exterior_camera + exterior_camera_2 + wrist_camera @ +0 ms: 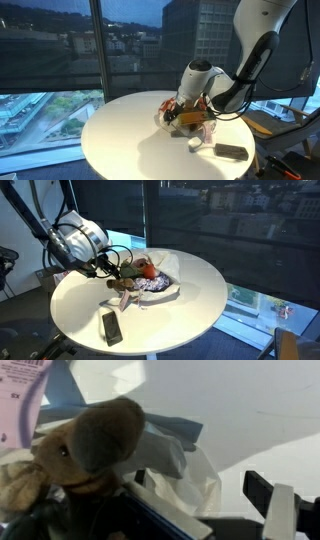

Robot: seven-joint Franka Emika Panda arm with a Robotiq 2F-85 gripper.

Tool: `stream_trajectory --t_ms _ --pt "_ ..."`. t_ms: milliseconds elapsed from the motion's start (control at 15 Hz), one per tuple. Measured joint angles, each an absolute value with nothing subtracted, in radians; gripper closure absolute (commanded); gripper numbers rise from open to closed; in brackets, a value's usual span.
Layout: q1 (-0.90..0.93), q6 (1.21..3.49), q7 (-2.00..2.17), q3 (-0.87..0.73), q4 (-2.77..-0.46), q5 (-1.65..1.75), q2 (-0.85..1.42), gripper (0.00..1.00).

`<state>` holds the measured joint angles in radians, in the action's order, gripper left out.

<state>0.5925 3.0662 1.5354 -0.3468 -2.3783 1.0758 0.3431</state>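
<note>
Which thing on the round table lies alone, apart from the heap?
The dark rectangular object: it lies by itself on the bare tabletop; the plush toy and others are heaped at the gripper.

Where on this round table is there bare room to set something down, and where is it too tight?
The widest bare patch is the half of the white table away from the arm, bordered by the pile of soft toy and clear wrapping and by the rim. A narrower strip runs between the pile and the dark flat device. It is crowded right around the gripper, low over the pile.
</note>
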Motion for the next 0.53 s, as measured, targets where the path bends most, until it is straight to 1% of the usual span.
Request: stream_trajectory --t_ms 267,533 --pt "0.562 3.005 1.505 -0.343 -2.369 1.020 0.345 0.00" --pt "0.520 2.990 1.438 -0.321 -2.356 0.941 0.370 0.00"
